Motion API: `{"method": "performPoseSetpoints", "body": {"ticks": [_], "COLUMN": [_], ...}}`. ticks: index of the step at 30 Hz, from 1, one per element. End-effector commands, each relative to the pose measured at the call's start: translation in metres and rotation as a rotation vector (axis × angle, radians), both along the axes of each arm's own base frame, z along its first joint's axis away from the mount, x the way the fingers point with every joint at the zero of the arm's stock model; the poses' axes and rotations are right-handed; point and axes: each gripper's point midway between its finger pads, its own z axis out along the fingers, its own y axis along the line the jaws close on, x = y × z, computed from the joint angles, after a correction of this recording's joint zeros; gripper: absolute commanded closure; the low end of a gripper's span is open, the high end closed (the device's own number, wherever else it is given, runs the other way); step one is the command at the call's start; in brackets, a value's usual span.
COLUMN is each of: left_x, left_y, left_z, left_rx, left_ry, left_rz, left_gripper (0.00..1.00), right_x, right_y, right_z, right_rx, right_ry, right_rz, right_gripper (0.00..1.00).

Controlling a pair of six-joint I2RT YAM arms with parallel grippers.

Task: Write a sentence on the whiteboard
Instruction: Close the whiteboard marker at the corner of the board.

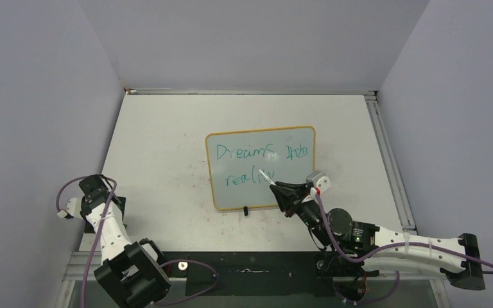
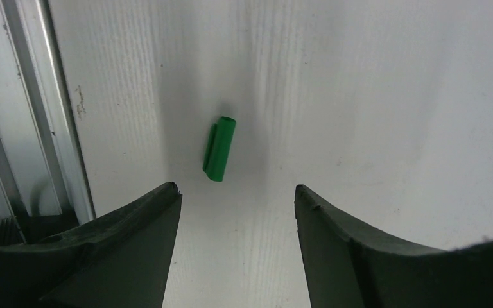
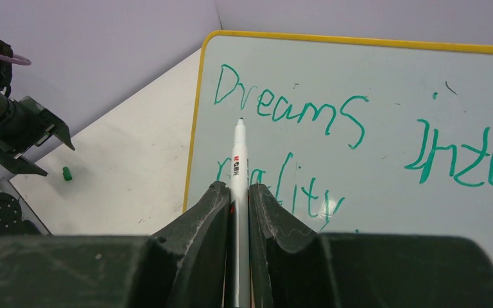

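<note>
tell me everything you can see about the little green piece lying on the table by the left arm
The green piece is a short, smooth cylinder with a flat clip strip along one side. It looks like glossy plastic and is probably a marker cap. It lies on its side on the white table, a little way from a metal rail. It sits just ahead of the left gripper, whose jaws stand open and do not touch it. Only the table touches it.

room to pass on the table left of the whiteboard and behind it. the right gripper, clamped on a marker, hangs over the whiteboard's near right corner, blocking that bit. well left of the whiteboard a green cap lies just ahead of the left gripper, jaws spread.
</note>
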Motion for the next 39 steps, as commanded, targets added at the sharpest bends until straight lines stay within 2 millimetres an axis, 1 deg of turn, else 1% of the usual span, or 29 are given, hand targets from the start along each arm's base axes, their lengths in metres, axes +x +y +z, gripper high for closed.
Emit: {"method": "performPoseSetpoints", "body": {"ticks": [1,3,5,7,10,17,25,26,27,28,30,32,35,39], "left_x": [-0.014,-0.016,-0.019,-0.018,-0.013,-0.005,0.001,0.001,0.002,0.003,0.008,0.016,0.028,0.056], "left_y": [0.011,0.014,0.018,0.022,0.021,0.026,0.018,0.018,0.017,0.015,0.010,0.006,-0.003,-0.022], "left_z": [-0.004,-0.008,-0.013,-0.015,-0.021,-0.029,-0.049,-0.051,-0.053,-0.055,-0.058,-0.057,-0.054,-0.041], "left_rx": [0.001,-0.011,-0.006,0.006,-0.008,-0.024,-0.093,-0.096,-0.099,-0.106,-0.121,-0.126,-0.132,-0.124], "left_ry": [0.037,0.035,0.038,0.035,0.028,0.037,0.034,0.033,0.030,0.022,0.009,-0.002,-0.029,-0.086], "left_rz": [0.081,0.099,0.116,0.102,0.079,0.034,0.003,0.000,-0.001,-0.011,-0.047,-0.090,-0.163,-0.329], "left_gripper": [0.38,0.41,0.45,0.49,0.55,0.61,0.64,0.66,0.70,0.77,0.89,0.95,1.00,1.00], "right_x": [0.002,0.003,0.004,0.004,0.004,0.005,0.006,0.006,0.007,0.007,0.008,0.009,0.009,0.009], "right_y": [-0.003,-0.005,-0.006,-0.009,-0.011,-0.012,-0.018,-0.019,-0.020,-0.021,-0.022,-0.022,-0.020,-0.018], "right_z": [0.016,0.015,0.016,0.017,0.019,0.021,0.025,0.026,0.025,0.025,0.024,0.023,0.022,0.021], "right_rx": [0.037,0.036,0.040,0.043,0.051,0.067,0.090,0.092,0.093,0.092,0.093,0.089,0.080,0.066], "right_ry": [-0.008,-0.007,-0.007,-0.009,-0.011,-0.005,-0.007,-0.006,-0.005,-0.004,-0.001,0.002,0.006,0.013], "right_rz": [-0.014,-0.022,-0.029,-0.036,-0.042,-0.046,-0.064,-0.069,-0.074,-0.077,-0.085,-0.092,-0.092,-0.088], "right_gripper": [0.95,0.95,0.95,0.95,0.95,0.95,0.95,0.95,0.95,0.95,0.95,0.95,0.95,0.95]}}
